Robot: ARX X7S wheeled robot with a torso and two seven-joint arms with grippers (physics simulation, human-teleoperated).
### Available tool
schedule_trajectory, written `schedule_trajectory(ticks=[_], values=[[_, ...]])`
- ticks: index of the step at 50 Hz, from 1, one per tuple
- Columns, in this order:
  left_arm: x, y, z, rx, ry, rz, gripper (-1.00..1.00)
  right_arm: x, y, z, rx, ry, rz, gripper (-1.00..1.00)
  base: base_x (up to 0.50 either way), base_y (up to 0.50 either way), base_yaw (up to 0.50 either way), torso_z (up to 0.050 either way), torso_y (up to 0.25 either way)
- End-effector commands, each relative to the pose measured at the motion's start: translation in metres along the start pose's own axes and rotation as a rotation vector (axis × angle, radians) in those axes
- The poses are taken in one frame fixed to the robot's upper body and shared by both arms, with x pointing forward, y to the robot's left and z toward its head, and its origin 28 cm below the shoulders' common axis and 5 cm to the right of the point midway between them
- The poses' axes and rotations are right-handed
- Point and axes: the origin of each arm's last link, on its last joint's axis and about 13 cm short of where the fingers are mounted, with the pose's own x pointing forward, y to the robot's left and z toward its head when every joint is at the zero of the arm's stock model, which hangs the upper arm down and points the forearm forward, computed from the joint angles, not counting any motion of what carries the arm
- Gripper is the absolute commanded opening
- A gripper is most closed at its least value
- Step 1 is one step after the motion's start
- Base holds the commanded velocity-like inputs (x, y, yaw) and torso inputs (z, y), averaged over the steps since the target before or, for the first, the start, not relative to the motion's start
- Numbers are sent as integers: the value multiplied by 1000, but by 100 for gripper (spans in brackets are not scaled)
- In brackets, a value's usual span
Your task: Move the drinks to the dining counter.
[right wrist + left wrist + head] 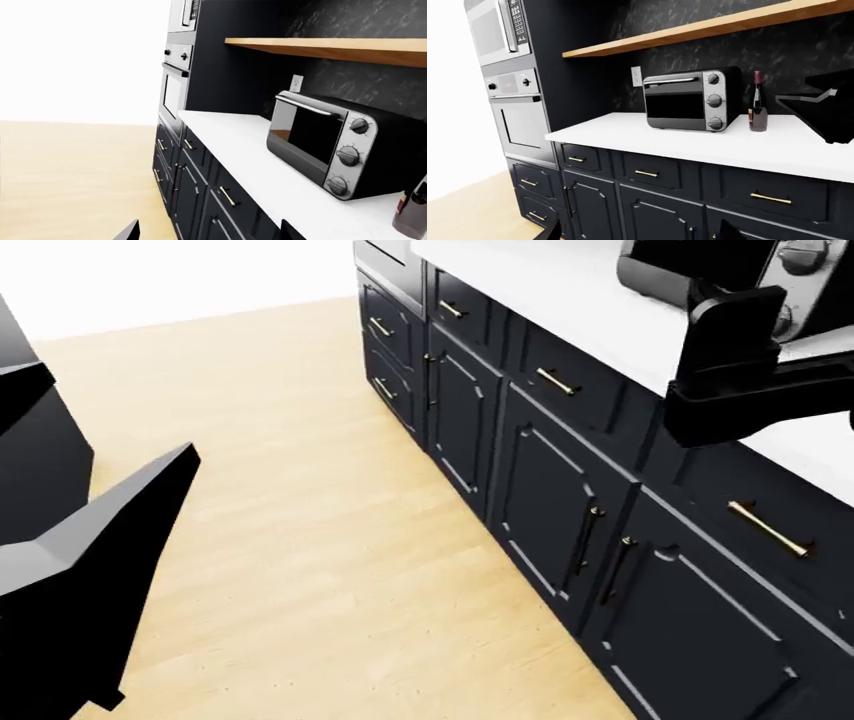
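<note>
- Wine bottle (pixel 757 101): upright on the tabletop (pixel 694 137), just right of the toaster oven (pixel 692 99).
- Fingers, both arms: opening we cannot tell; nothing held.
- We approach the bottle at a slant, clearing the oven.

No readable text; wine bottle (pixel 757 102) label, microwave (pixel 498 29) keypad too blurred.

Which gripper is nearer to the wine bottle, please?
Right. The right gripper is at the counter, close to the wine bottle; the left gripper is farther back, off the counter.
</note>
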Motion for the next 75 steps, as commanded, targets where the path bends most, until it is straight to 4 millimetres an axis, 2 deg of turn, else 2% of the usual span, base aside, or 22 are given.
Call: schedule_trajectory(ticks=[1,12,25,30,58,61,65,75], values=[[0,-1,3,-11,-33,-17,100,-2,-2,-1,10,6,-4,100,-102,-211,-500,0,0],[0,-2,7,-8,-55,-26,100,-8,-2,13,-6,-27,-13,100,-108,-205,-500,0,0],[-1,-2,9,-4,-57,-29,100,-7,-2,11,3,-32,-6,100,-108,-174,-500,0,0],[0,-2,8,-6,-55,-31,100,-9,-1,12,0,-57,11,100,230,324,-379,0,0],[-1,-2,8,-9,-59,-33,100,-7,-2,10,44,-45,2,100,530,233,0,0,1],[-1,-2,7,-11,-58,-32,100,-3,-4,7,-22,-19,-67,100,81,67,0,0,4],[-1,-2,7,-10,-56,-32,100,-6,-3,10,-25,-60,-26,100,0,0,0,0,0],[0,-2,7,-10,-56,-33,100,-5,-2,8,-48,-23,-46,100,235,324,0,0,0]])
